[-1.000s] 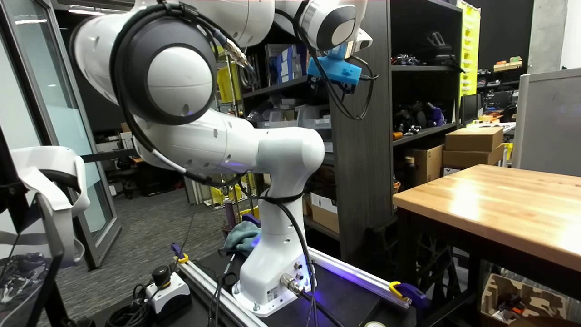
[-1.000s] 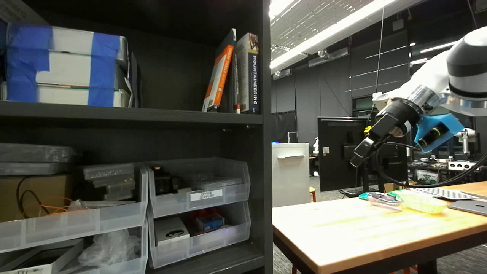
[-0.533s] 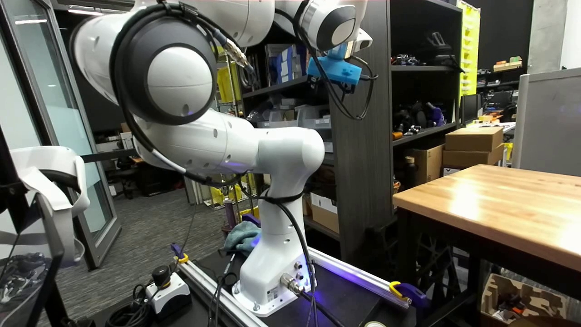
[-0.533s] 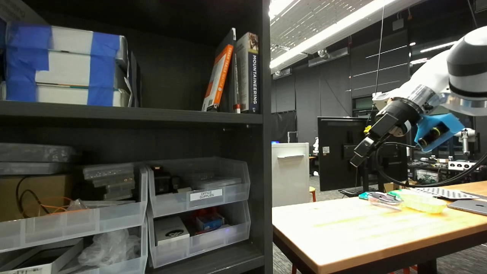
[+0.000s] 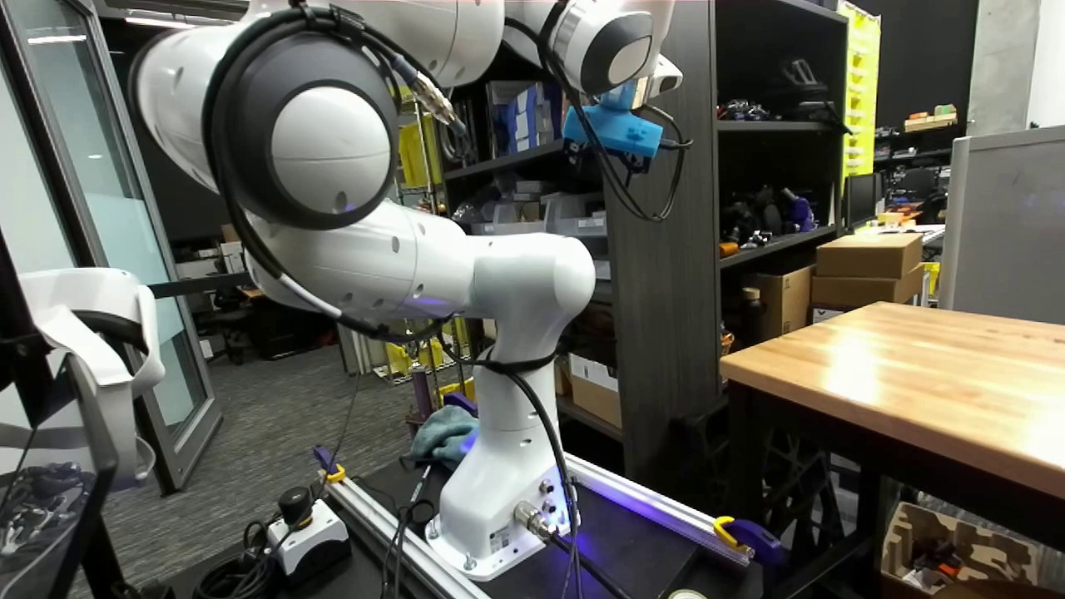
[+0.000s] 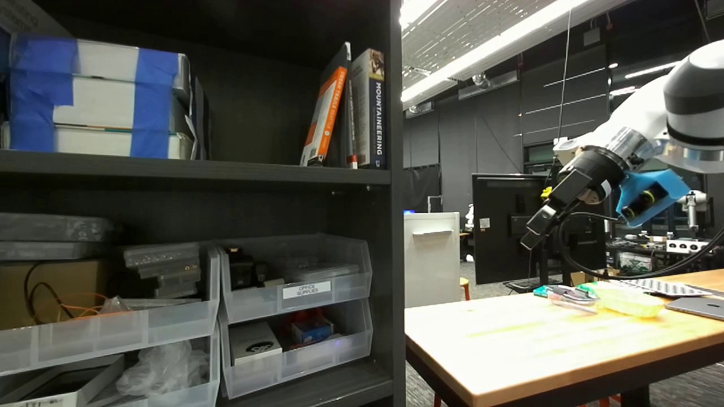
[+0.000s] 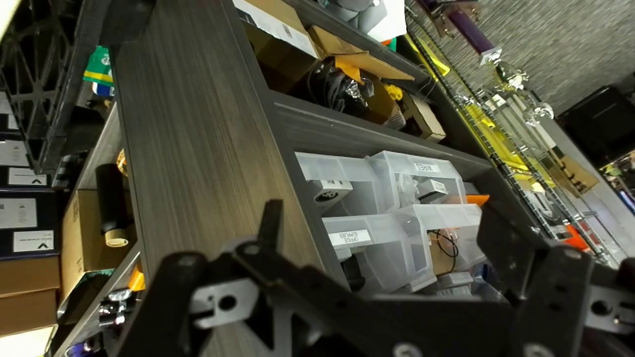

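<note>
My gripper [image 7: 382,220] stands open in the wrist view, its black fingers [image 7: 507,245] far apart and nothing held between them. Beyond them, at a distance, are translucent plastic bins [image 7: 349,223] on a dark shelf. In an exterior view the gripper [image 6: 533,233] points down and toward the shelf unit [image 6: 397,226], in the air above the wooden table [image 6: 509,345] and touching nothing. The bin labelled office supplies [image 6: 334,289] sits there on the lower shelf. A blue camera mount [image 5: 614,129] shows on the wrist in both exterior views; the fingers can be made out in this one.
Leaning books [image 6: 370,113] and a blue-taped stack [image 6: 102,102] occupy the upper shelf. A yellow translucent container [image 6: 629,299], a packet [image 6: 565,295] and a laptop [image 6: 698,306] lie on the table. The shelf's side panel [image 7: 208,124] fills much of the wrist view's left half.
</note>
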